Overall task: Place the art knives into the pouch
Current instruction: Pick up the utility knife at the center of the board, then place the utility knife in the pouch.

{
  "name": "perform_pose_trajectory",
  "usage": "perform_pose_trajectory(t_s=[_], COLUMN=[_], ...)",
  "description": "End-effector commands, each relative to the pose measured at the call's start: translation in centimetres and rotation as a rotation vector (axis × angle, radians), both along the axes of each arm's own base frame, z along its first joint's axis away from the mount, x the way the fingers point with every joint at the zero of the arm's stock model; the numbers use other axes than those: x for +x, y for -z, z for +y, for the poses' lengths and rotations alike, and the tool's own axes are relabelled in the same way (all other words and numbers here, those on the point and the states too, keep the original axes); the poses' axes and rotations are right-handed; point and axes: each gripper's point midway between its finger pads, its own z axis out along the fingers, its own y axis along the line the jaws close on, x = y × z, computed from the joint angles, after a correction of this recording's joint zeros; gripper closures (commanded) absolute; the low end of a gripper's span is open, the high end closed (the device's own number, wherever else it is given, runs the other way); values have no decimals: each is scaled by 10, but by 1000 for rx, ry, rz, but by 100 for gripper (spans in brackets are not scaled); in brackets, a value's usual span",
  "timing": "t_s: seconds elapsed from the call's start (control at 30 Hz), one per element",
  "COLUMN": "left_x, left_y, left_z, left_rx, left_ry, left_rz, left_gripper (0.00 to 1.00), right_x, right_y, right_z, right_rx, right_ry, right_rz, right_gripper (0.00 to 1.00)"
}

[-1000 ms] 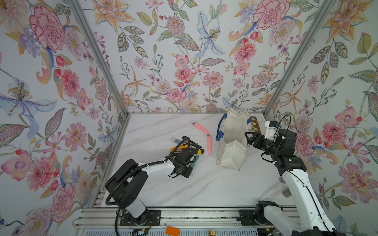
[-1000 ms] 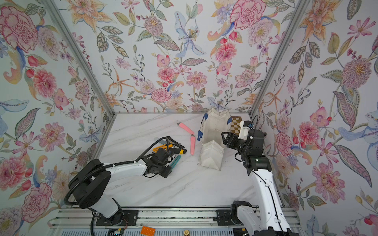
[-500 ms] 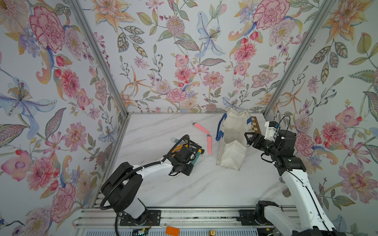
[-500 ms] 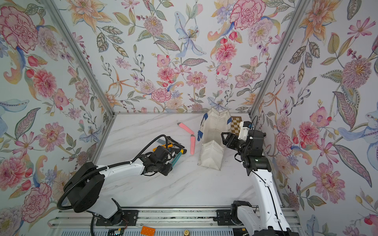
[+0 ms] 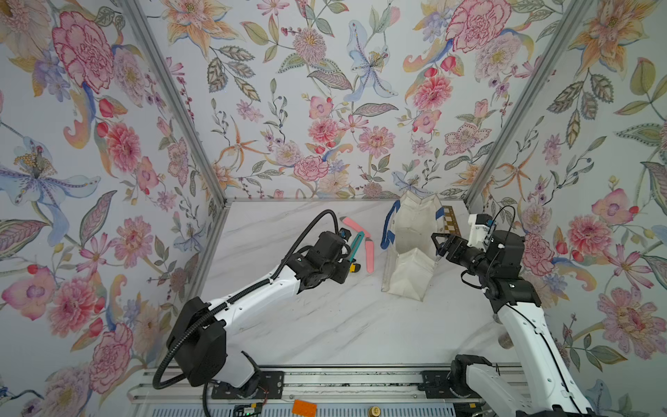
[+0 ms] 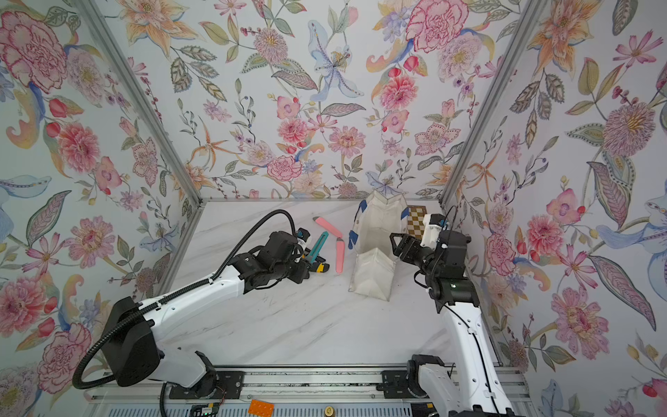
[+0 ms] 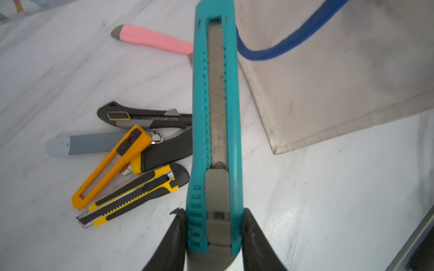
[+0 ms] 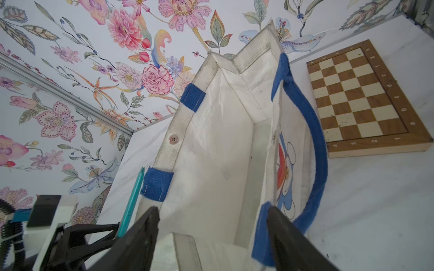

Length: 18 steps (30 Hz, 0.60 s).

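A white marble table [image 5: 325, 325] stands between floral walls [image 5: 325, 90]. Two pink knives lie on it near each other, one slanted [image 5: 355, 226] and one straight [image 5: 369, 257], closer to the front. The left wrist view shows a pile of other knives. It holds a black knife [image 7: 143, 116], a grey knife [image 7: 94, 143], and an orange knife [image 7: 112, 166] resting over the grey one and over a black-and-yellow handle [image 7: 164, 152]. A yellow-and-black knife [image 7: 133, 194] lies just beside the orange. A wooden chessboard [image 8: 366, 98] lies flat in the far right corner. An orange block [image 5: 304, 408] sits on the front rail.
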Motion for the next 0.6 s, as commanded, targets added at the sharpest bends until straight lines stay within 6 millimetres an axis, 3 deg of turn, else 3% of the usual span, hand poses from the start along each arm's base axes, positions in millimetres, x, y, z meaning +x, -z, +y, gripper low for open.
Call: perform_pose_trajectory(t_s=[0.0, 0.17, 0.37, 0.57], left_x=[13, 36, 53, 63], left_y=[-37, -90, -121, -128], left_z=[-7, -27, -76, -125], left_rx=[2, -53, -168, -180], left_ry=[2, 11, 97, 193], left_rz=[-94, -197, -237, -231], left_gripper=[94, 94, 96, 96], right_x=[-4, -6, -12, -18], right_y=[-1, 0, 6, 13], right_z=[1, 1, 0, 2], right_rx=[10, 2, -5, 10], right_ry=[-6, -7, -2, -6], right_rz=[-18, -25, -28, -19], right_gripper=[25, 26, 25, 25])
